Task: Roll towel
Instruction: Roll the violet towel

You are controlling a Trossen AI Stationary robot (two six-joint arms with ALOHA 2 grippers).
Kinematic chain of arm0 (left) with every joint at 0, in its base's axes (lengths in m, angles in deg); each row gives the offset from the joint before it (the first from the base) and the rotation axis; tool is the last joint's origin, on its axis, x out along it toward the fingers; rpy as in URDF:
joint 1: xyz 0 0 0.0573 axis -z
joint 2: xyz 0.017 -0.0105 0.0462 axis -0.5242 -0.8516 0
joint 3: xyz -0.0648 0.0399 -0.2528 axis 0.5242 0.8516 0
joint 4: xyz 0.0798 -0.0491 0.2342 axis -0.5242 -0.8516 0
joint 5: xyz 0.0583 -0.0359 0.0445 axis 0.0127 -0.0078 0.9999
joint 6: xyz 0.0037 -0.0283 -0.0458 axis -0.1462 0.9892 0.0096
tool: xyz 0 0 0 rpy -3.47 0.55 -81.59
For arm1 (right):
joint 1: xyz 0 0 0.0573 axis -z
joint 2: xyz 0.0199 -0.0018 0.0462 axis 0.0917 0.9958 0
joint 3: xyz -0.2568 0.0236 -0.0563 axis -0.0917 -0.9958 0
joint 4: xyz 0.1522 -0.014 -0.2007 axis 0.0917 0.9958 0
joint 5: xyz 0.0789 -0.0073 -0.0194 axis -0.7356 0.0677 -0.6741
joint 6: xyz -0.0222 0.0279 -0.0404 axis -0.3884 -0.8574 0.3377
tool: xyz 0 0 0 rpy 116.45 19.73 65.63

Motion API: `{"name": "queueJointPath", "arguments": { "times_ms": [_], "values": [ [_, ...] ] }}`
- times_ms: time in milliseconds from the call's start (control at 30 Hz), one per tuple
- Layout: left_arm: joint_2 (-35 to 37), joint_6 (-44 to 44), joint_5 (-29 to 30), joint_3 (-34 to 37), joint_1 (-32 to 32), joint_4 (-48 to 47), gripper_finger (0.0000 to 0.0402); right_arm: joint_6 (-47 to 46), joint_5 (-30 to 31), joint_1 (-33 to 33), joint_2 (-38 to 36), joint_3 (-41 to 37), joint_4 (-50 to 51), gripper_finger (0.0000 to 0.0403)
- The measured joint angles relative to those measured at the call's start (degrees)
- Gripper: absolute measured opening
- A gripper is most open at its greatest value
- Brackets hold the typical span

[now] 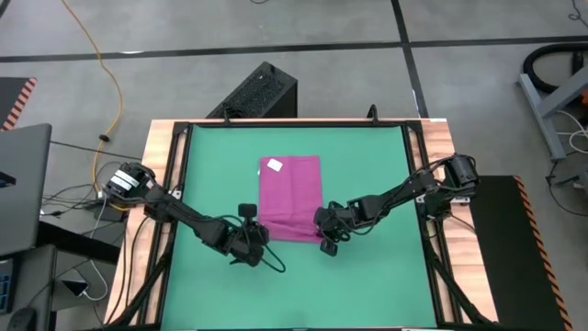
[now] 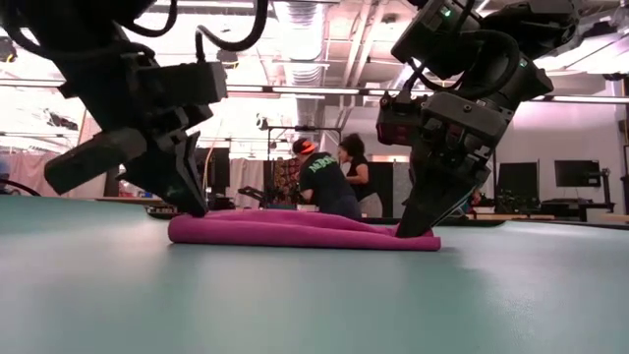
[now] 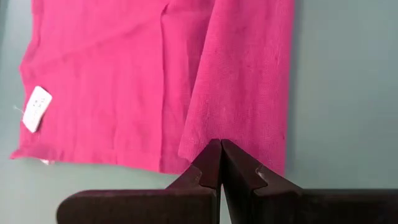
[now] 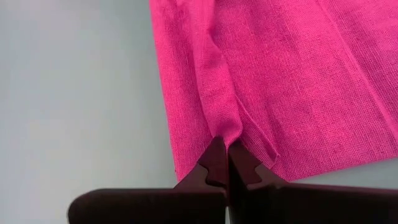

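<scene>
The magenta towel (image 1: 289, 198) lies flat on the green mat (image 1: 367, 165), its white tag (image 1: 273, 165) at the far left corner. In the low view the towel (image 2: 295, 231) is a low strip on the mat. My left gripper (image 1: 255, 241) is shut at the towel's near left corner. My right gripper (image 1: 328, 237) is shut at the near right corner. Both point down at a slant. My left gripper pinches the towel's left edge (image 3: 198, 138) close to the near left corner, coming slanting down from the table's left. A raised flap of cloth runs up to the shut fingertips (image 3: 211, 155). The rest of the towel lies on the mat. The number of layers does not show. My right gripper pinches the towel's right edge (image 4: 225, 127) close to the near right corner, slanting down from the table's right. A narrow pucker of cloth rises to the fingertips (image 4: 214, 158). The corner beside them (image 4: 183, 171) and the rest of the towel lie on the mat.
The mat sits in a wooden table frame (image 1: 165, 147). A black box (image 1: 262, 92) stands beyond the far edge and a laptop (image 1: 23, 184) to the left. People (image 2: 329, 182) are in the room behind. Bare mat lies on either side of the towel.
</scene>
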Motion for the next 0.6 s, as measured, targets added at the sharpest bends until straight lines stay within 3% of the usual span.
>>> {"name": "queueJointPath", "arguments": {
  "times_ms": [300,600],
  "values": [
    [0.0,0.4,-1.6,6.4,0.0,11.6,0.0000,0.1,0.1,-0.1,0.0,0.0,0.1,0.0016],
    [0.1,1.9,-2.7,6.9,0.0,11.6,0.0000,2.0,6.1,-0.5,-2.6,-0.1,1.1,0.0054]
  ]
}}
